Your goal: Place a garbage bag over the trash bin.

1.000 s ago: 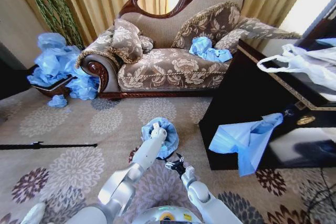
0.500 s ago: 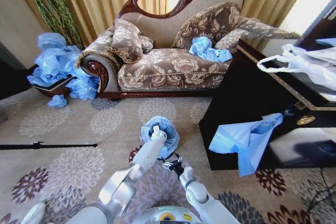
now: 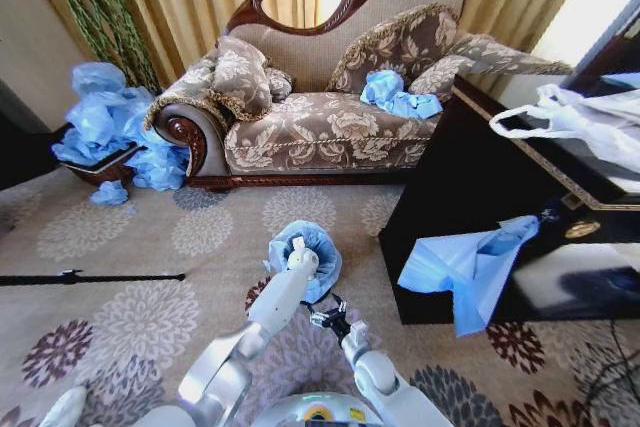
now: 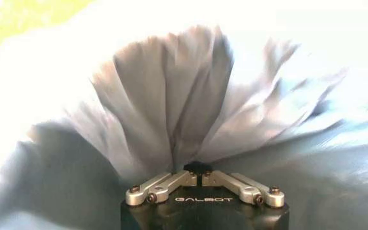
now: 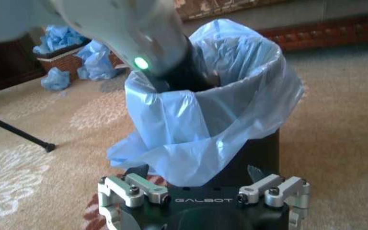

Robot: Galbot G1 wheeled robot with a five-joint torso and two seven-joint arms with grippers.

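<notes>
The garbage bag (image 3: pixel 318 259), light blue and crinkly, is draped over the mouth of the small black trash bin (image 5: pixel 256 152) on the carpet in front of me. My left arm reaches down into the bag's opening. In the left wrist view my left gripper (image 4: pixel 197 168) is shut, and the bag's folds (image 4: pixel 171 96) gather at its tips. My right gripper (image 3: pixel 329 316) hovers open just beside the bin on my side. In the right wrist view the bag's rim (image 5: pixel 235 91) hangs partway down the bin's wall, with my left arm (image 5: pixel 139 43) entering from above.
A patterned sofa (image 3: pixel 330 117) stands behind the bin with a blue bag (image 3: pixel 395 95) on it. A dark cabinet (image 3: pixel 480 187) at the right carries a hanging blue bag (image 3: pixel 465 267) and a white bag (image 3: pixel 580 122). A pile of blue bags (image 3: pixel 110 127) and a black rod (image 3: pixel 90 277) lie left.
My left arm has shifted slightly inside the bag and my right gripper has drawn a little closer to me. The bin has stayed in place.
</notes>
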